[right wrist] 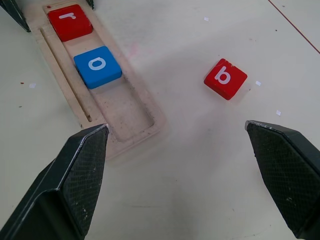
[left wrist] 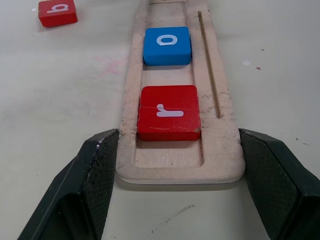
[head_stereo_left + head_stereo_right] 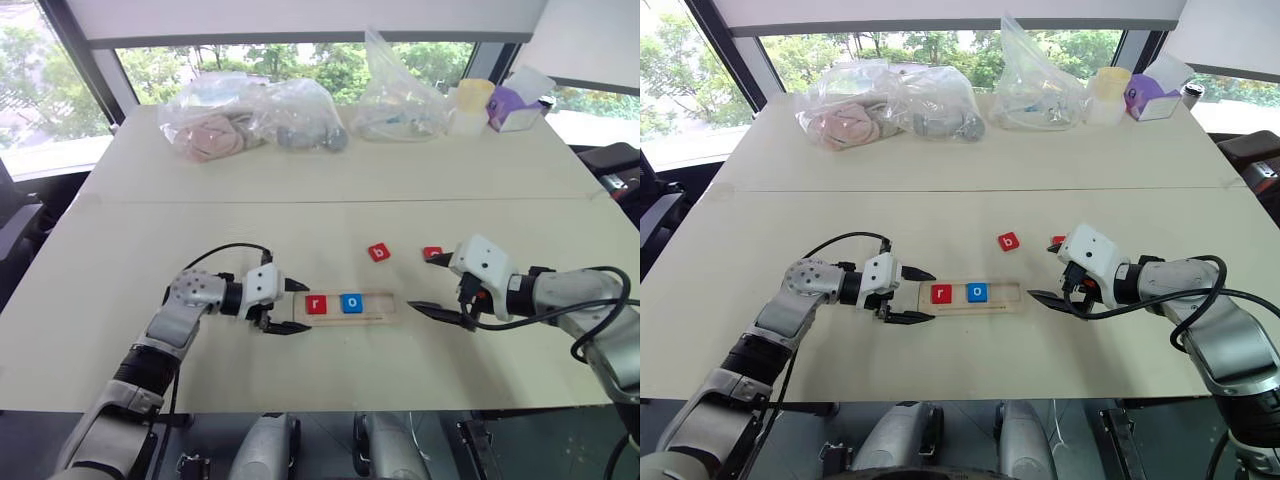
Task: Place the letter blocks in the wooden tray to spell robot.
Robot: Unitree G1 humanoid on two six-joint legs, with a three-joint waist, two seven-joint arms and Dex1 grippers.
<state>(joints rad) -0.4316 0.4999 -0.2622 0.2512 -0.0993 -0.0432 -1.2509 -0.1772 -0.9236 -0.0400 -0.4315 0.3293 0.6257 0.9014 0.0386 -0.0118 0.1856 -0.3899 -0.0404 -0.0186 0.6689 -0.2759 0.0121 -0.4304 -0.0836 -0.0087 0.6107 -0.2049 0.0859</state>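
Observation:
The wooden tray (image 3: 381, 311) lies in the middle of the table. In its slot sit a red r block (image 3: 316, 304) and, beside it, a blue o block (image 3: 351, 303). My left gripper (image 3: 300, 308) straddles the tray's left end, with its fingers (image 2: 102, 165) against both long sides. A red b block (image 3: 379, 252) lies loose on the table beyond the tray. Another red block (image 3: 432, 252) is partly hidden behind my right gripper (image 3: 424, 283). That gripper hangs open just right of the tray's empty end, with nothing between its fingers.
Along the far edge of the table stand clear plastic bags (image 3: 250, 120) holding several items, another bag (image 3: 400, 95), a yellow-lidded container (image 3: 472, 105) and a purple and white box (image 3: 515, 108). A seam (image 3: 300, 203) crosses the table.

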